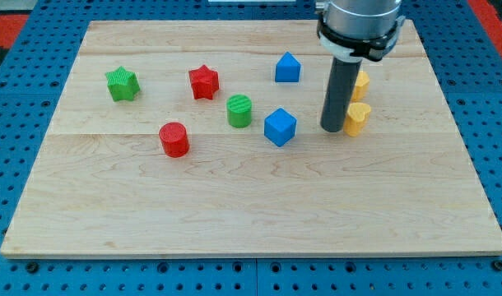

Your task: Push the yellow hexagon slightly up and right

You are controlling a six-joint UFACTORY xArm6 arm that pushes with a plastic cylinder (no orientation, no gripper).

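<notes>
Two yellow blocks sit at the view's right of the wooden board (234, 205). The upper one (361, 84) is partly hidden behind my rod, so I cannot tell its shape. The lower one (357, 117) looks heart-like or rounded. I cannot tell which is the hexagon. My tip (332, 129) rests on the board just left of the lower yellow block, touching or nearly touching it. The dark rod rises from there to the arm at the view's top.
A blue cube (279, 127) lies left of my tip. A blue pointed block (287, 67), green cylinder (239, 110), red star (203, 81), red cylinder (174, 139) and green star (122, 84) spread across the left. Blue pegboard surrounds the board.
</notes>
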